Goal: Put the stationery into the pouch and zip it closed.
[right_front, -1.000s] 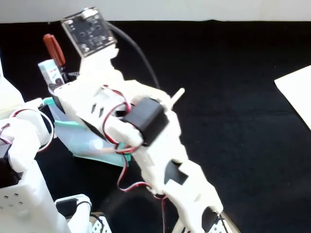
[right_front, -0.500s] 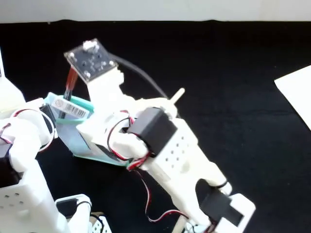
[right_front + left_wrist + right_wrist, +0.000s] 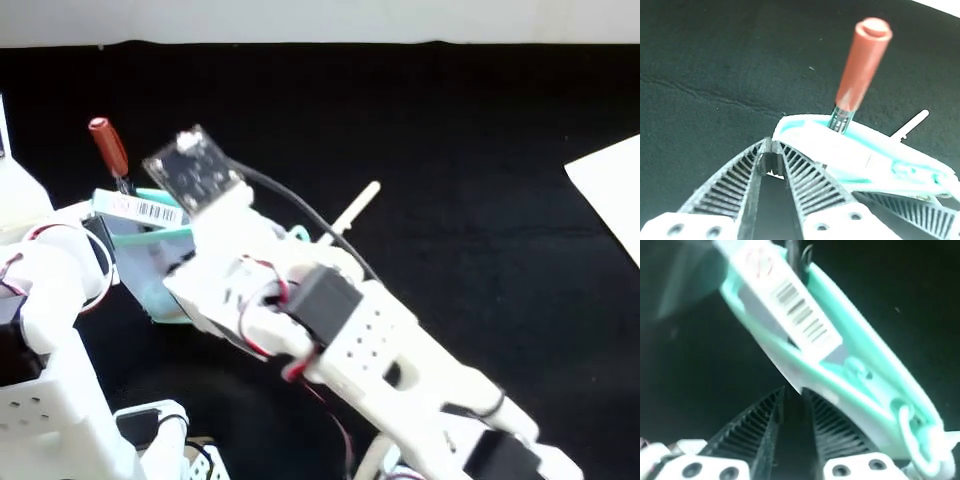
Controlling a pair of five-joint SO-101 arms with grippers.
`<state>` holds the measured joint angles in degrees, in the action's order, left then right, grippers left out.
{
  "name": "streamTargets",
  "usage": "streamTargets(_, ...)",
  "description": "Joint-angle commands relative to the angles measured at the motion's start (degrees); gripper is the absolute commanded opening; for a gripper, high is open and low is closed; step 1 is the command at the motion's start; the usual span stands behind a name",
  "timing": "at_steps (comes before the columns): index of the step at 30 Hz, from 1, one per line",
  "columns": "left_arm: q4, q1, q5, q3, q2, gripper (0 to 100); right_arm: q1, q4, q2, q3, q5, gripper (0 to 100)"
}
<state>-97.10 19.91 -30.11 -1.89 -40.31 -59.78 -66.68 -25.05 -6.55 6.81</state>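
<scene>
I am holding one teal-trimmed pouch (image 3: 850, 150) with one gripper: left gripper (image 3: 771, 157) pinching its corner, right gripper (image 3: 796, 395) shut on nothing beside it. One red-capped pen (image 3: 862, 60) is sticking out of it.

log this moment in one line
left fingers: shut on pouch edge | right fingers: shut on nothing | pen: sticking out | pouch: not zipped

red-capped pen (image 3: 860, 65): barrel hidden inside teal-edged clear pouch (image 3: 840, 150) | pouch: one end behind white robot arm (image 3: 370, 330) | white barcoded box (image 3: 790, 305): blurred, at pouch mouth
</scene>
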Motion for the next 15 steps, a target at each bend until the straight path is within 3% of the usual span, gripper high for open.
streamTargets(1, -0.18, 0.66, 0.35, 0.66, 0.31, 1, -0.4, 1.71, -9.36, -6.2, -4.57, 20.4)
streamTargets(9, -0.18, 0.66, 0.35, 0.75, 0.31, 1, 1.98, -1.63, -19.12, -12.79, -5.27, 23.8)
streamTargets(15, -0.18, 0.66, 0.35, 0.22, 0.31, 1, 12.97, -1.36, -19.82, -13.23, -5.27, 23.8)
